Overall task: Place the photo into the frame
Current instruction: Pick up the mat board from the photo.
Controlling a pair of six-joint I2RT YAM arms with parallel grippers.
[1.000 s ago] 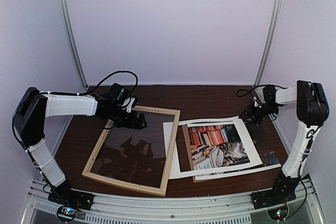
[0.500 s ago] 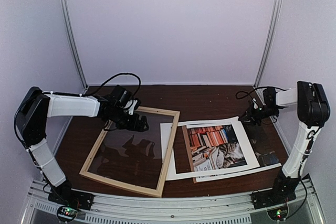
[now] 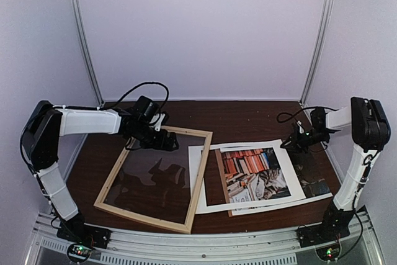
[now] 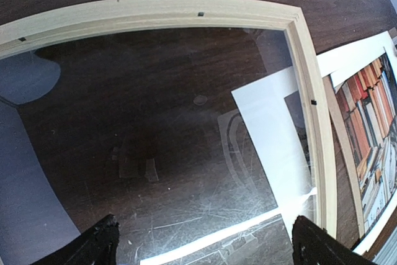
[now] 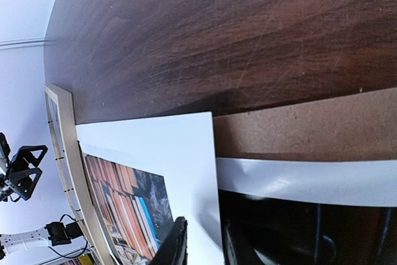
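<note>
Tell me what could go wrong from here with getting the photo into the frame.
1. The right gripper has its tips straddling only the very edge of the white mat, beside the brown backing board; the paper could slip away or crease.
2. A white sheet lies under the right rail of the frame; more sliding may jam it there.
3. The left gripper hangs open over the frame, holding nothing, so the frame could get shoved.
</note>
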